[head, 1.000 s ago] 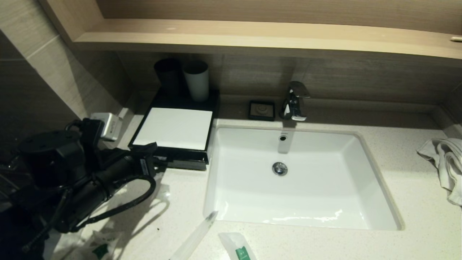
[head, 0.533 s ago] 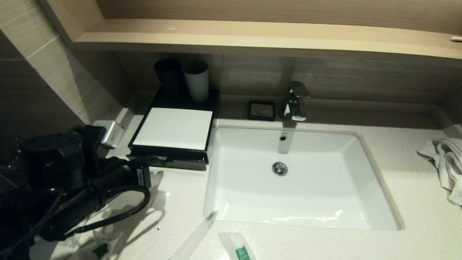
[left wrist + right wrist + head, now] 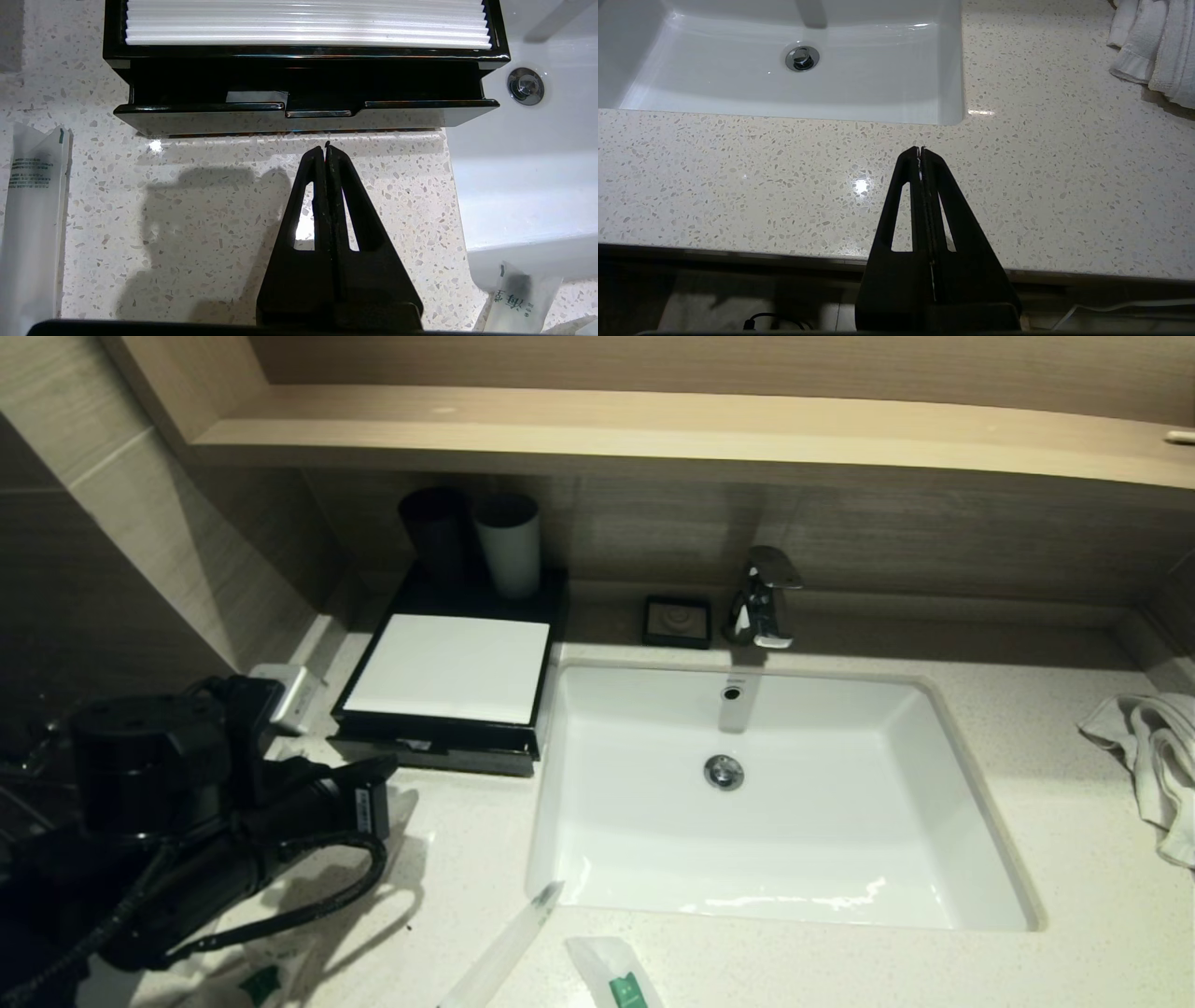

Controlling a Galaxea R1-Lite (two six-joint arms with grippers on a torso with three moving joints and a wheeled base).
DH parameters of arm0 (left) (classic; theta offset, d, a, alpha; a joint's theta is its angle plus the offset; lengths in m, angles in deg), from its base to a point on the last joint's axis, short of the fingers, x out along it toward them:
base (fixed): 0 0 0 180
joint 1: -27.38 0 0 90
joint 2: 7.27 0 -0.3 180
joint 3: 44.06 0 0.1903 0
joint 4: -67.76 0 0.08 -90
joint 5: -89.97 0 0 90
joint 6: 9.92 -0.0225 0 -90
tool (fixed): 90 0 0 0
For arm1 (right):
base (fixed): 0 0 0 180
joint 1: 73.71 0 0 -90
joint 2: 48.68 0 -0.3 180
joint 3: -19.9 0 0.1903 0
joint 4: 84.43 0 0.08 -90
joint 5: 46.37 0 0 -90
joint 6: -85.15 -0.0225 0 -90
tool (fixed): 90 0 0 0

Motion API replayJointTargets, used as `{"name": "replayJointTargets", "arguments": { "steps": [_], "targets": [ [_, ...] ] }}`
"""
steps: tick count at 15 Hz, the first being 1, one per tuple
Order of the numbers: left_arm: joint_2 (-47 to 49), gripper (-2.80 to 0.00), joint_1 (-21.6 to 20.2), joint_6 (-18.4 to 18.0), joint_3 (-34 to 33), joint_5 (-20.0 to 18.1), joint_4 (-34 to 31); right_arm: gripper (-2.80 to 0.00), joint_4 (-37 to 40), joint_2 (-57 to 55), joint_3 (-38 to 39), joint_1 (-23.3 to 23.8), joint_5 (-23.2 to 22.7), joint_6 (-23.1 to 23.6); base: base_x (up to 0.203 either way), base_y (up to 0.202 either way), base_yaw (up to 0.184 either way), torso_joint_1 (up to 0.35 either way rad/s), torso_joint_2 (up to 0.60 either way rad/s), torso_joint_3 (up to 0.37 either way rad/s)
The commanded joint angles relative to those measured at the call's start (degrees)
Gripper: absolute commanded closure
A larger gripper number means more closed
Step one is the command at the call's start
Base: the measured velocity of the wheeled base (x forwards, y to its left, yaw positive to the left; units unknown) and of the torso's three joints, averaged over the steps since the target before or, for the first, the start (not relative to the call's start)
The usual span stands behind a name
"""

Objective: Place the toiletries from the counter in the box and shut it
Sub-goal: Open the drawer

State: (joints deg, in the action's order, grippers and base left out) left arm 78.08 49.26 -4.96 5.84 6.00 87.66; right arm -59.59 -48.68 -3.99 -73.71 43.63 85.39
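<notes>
Left hand (image 3: 325,148) pinched, facing box (image 3: 303,100)

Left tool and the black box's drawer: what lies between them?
Only bare speckled counter, shown in the left wrist view. The shut left tool points at the box, apart from its drawer front.

A hotel-style bathroom: white sink (image 3: 644,728), chrome tap (image 3: 764,595), speckled stone counter (image 3: 1074,775), wrapped toiletries (image 3: 616,975)

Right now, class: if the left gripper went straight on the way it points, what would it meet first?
Probably the drawer front of the box: the shut left gripper points at it across bare counter, though its height is unclear.
</notes>
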Motion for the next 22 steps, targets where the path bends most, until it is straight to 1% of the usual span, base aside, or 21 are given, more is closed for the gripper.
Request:
{"name": "replayJointTargets", "arguments": {
  "steps": [1, 8, 10, 13, 15, 20, 22],
  "targets": [
    [1.4, 0.0, 0.0, 0.2, 0.0, 0.1, 0.2, 0.0, 0.0, 0.0, 0.0, 0.0, 0.0, 0.0, 0.0, 0.0, 0.0, 0.0, 0.0, 0.0],
    [4.3, 0.0, 0.0, 0.3, 0.4, 0.2, 0.3, 0.0, 0.0, 0.0, 0.0, 0.0, -0.1, 0.0, 0.0, 0.0, 0.0, 0.0, 0.0, 0.0],
    [5.5, 0.0, 0.1, 0.1, 0.6, 2.0, 1.0, 0.0, 0.0, 0.0, 0.0, 0.0, -0.1, 0.0, 0.0, 0.0, 0.0, 0.0, 0.0, 0.0],
    [6.0, 0.0, 0.2, 0.1, 1.1, 2.3, 2.0, 0.0, 0.0, 0.0, 0.0, 0.1, -0.1, 0.0, 0.0, 0.0, 0.0, 0.0, 0.0, 0.0],
    [6.5, 0.0, 0.9, 0.1, 1.8, 3.3, 2.0, 0.0, 0.0, 0.0, 0.0, 0.0, -0.1, 0.0, 0.0, 0.0, 0.0, 0.0, 0.0, 0.0],
    [8.6, 0.0, 3.3, 0.3, 3.7, 7.4, 2.0, 0.0, 0.0, 0.0, 0.0, 0.1, -0.1, 0.0, 0.0, 0.0, 0.0, 0.0, 0.0, 0.0],
    [9.0, 0.0, 3.6, 0.8, 4.0, 8.1, 2.1, 0.0, 0.0, 0.0, 0.0, 0.0, -0.1, 0.0, 0.0, 0.0, 0.0, 0.0, 0.0, 0.0]
  ]
}}
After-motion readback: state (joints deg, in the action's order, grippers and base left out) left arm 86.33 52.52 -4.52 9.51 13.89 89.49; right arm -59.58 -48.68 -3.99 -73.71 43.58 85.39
